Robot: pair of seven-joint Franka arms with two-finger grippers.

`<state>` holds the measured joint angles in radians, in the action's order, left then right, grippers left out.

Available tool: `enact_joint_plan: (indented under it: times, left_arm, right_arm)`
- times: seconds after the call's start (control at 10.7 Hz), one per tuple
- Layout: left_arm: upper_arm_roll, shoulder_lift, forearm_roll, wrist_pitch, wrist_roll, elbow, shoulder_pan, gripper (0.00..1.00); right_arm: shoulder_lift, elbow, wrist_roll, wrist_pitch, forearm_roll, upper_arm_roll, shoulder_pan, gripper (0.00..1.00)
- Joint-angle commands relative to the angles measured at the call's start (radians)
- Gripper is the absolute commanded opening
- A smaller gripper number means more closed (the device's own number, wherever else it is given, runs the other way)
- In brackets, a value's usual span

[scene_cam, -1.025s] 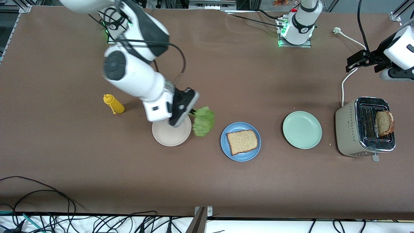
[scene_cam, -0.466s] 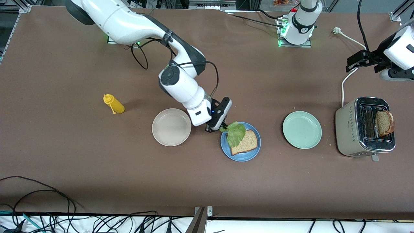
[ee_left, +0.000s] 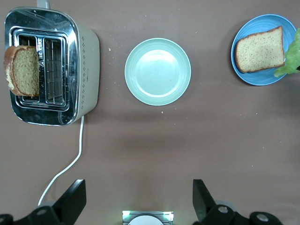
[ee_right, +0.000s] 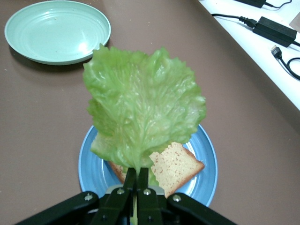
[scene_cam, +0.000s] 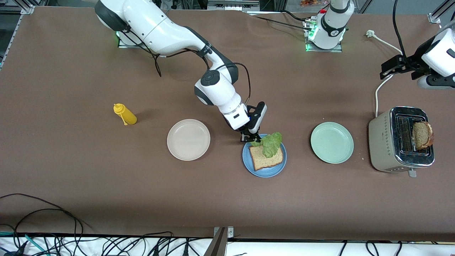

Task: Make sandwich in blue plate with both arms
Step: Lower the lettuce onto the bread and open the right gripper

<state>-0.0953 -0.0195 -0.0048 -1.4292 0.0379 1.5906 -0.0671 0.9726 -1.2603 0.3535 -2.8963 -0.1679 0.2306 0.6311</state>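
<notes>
One toast slice (scene_cam: 266,156) lies in the blue plate (scene_cam: 249,165).

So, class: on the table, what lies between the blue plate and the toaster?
In the front view, the pale green plate lies between the blue plate and the toaster, with bare tabletop on each side of it.

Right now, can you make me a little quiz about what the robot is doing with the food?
1. True or false: the right gripper has its jaws shut on the lettuce leaf.
2. What lies on the blue plate? A) a toast slice B) a bottle C) nothing
3. Fill in: the second toast slice stands in the ____.

Key: 1 true. 2 A, the toast slice on the plate. 3 toaster. The left gripper waits, jaws open, over the table near the toaster.
</notes>
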Motion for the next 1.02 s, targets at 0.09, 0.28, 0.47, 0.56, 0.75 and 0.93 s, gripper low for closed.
enact_joint_plan:
  times: [0.09, 0.28, 0.47, 0.56, 0.75, 0.93]
  left_arm:
    - [-0.003, 0.004, -0.017, 0.019, -0.001, -0.018, -0.007, 1.0]
    - [-0.003, 0.004, -0.017, 0.018, -0.001, -0.018, -0.007, 1.0]
    - [-0.003, 0.004, -0.015, 0.018, -0.003, -0.02, -0.007, 1.0]
    - [-0.001, 0.004, -0.012, 0.018, -0.006, -0.02, -0.008, 1.0]
    - [-0.001, 0.003, -0.009, 0.018, -0.007, -0.02, -0.007, 1.0]
    - [-0.001, 0.003, -0.007, 0.018, -0.007, -0.02, -0.008, 1.0]
  right_arm:
    - [0.109, 0.091, 0.031, -0.112, -0.036, -0.051, 0.016, 0.0]
    - [0.127, 0.105, 0.033, -0.116, -0.036, -0.056, 0.016, 0.0]
    - [0.13, 0.107, 0.027, -0.121, -0.035, -0.057, 0.021, 0.0]
    - [0.135, 0.107, 0.022, -0.139, -0.035, -0.057, 0.025, 0.0]
    - [0.146, 0.107, 0.021, -0.155, -0.033, -0.057, 0.03, 0.0]
    - [0.149, 0.107, 0.021, -0.167, -0.033, -0.057, 0.03, 0.0]
